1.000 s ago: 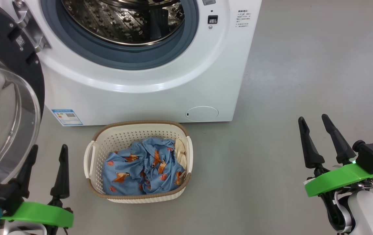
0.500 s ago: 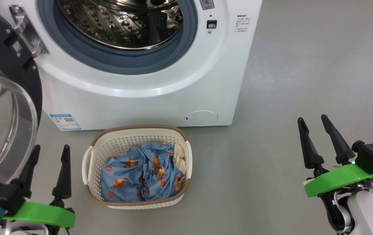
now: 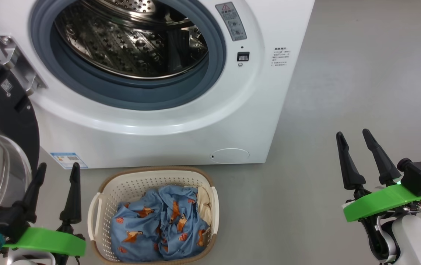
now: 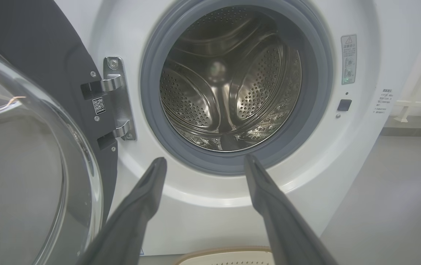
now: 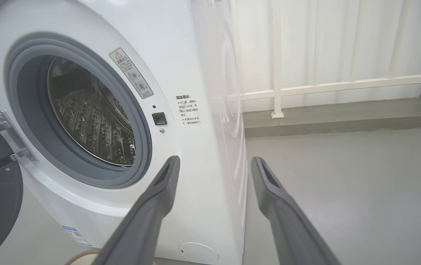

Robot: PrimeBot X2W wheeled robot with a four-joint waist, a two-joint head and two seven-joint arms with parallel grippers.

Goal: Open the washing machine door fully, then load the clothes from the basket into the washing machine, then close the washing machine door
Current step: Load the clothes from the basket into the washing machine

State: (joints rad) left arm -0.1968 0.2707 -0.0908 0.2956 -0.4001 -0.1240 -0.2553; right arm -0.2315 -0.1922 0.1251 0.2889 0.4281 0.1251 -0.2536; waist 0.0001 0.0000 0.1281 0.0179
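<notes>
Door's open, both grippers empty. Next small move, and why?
Probably lower the left gripper into the basket onto the clothes: the door stands open, the drum looks empty, and that open gripper sits nearest the basket.

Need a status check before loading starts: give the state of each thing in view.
door: open, swung out to the left
washer: mouth uncovered, no clothes seen inside
basket: on the floor before the washer, loaded
clothes: crumpled in the basket
left gripper: open, empty
right gripper: open, empty
</notes>
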